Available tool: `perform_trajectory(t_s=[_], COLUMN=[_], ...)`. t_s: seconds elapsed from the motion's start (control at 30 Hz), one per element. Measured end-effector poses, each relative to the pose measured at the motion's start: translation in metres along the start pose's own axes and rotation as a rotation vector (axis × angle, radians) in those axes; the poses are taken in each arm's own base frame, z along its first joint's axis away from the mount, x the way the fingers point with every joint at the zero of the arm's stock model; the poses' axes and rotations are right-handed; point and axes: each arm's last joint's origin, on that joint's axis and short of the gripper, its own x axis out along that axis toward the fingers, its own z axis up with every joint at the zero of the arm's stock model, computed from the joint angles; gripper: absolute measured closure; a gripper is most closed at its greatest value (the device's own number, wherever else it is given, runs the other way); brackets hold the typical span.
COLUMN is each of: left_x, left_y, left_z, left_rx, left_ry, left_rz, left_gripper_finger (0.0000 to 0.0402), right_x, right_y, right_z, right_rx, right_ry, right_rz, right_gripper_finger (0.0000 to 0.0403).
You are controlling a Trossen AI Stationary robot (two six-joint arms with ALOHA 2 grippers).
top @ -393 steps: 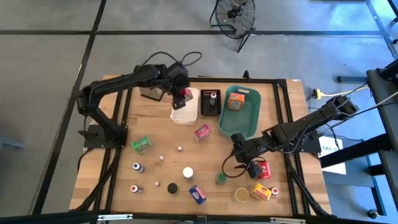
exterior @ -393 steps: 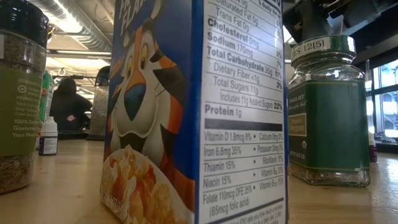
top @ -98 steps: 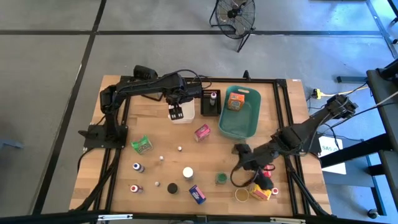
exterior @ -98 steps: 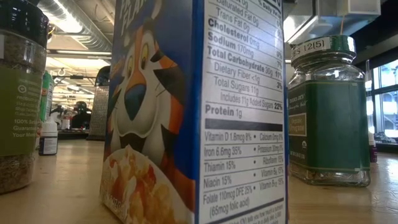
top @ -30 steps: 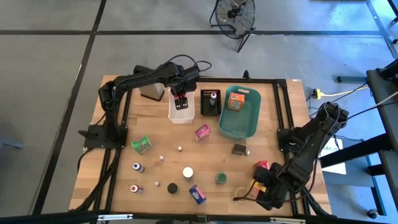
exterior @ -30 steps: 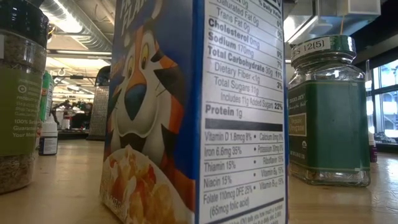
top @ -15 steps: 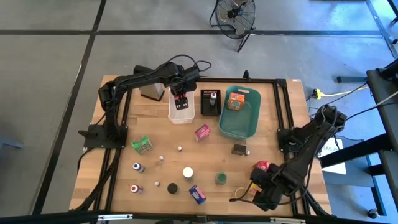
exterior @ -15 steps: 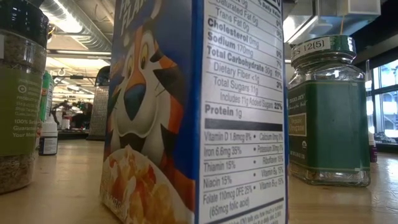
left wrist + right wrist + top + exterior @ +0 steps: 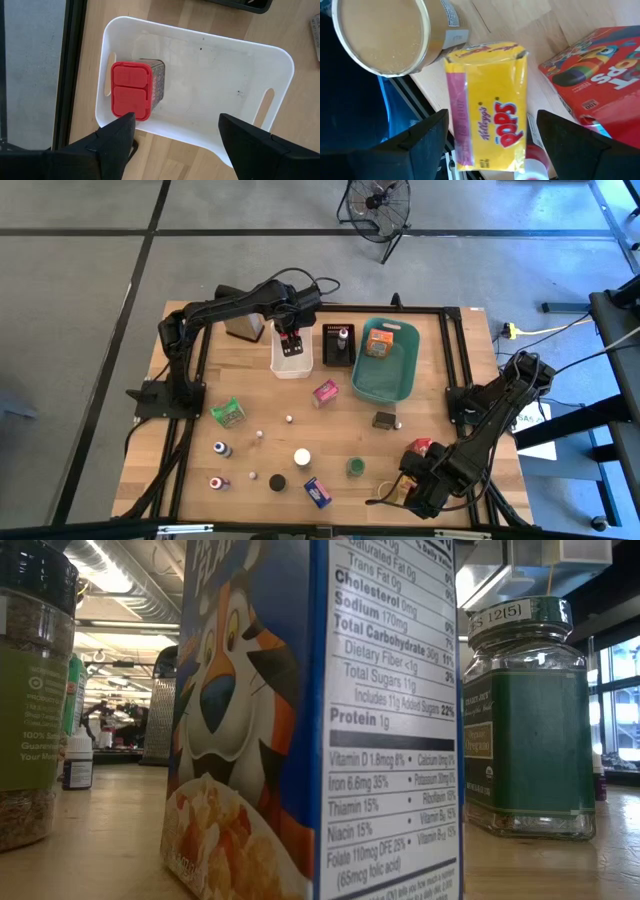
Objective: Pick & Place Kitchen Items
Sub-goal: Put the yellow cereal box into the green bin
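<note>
One yellow box (image 9: 487,107), near table's front right corner, between tan-lidded can (image 9: 382,35) and red box (image 9: 590,67): likely light, thin card, crushable; grip across narrow sides. Right gripper (image 9: 490,142) wide, straddling box, empty; since a second ago, crept slightly nearer. Left gripper (image 9: 175,137) part open over white bin (image 9: 280,75) holding red-capped jar (image 9: 135,90); unchanged.

Blue cereal box (image 9: 300,720) — top cut off — hides the table behind.
</note>
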Motion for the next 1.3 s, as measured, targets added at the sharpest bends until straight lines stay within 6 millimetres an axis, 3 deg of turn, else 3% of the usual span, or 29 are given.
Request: perform_trajectory(t_s=[0.27, 0.8, 1.1, 1.3], left_x=[0.0, 0.0, 0.0, 0.0], left_y=[0.0, 0.001, 0.001, 0.001], left_z=[0.001, 0.004, 0.004, 0.004], left_rx=[0.015, 0.029, 0.029, 0.029], left_ry=[-0.009, -0.036, -0.036, -0.037], left_rz=[0.001, 0.006, 0.006, 0.006], left_gripper_finger=[0.0119, 0.0119, 0.0119, 0.0119], right_x=[0.0, 0.0, -0.001, -0.025], right_y=[0.0, 0.0, 0.003, 0.013], right_z=[0.0, 0.0, -0.001, -0.001], right_rx=[-0.001, 0.0, 0.01, 0.01], right_ry=[-0.002, -0.014, 0.038, 0.011], right_rz=[-0.005, 0.003, 0.03, 0.065], right_gripper_finger=[0.0111, 0.0237, 0.0244, 0.0244])
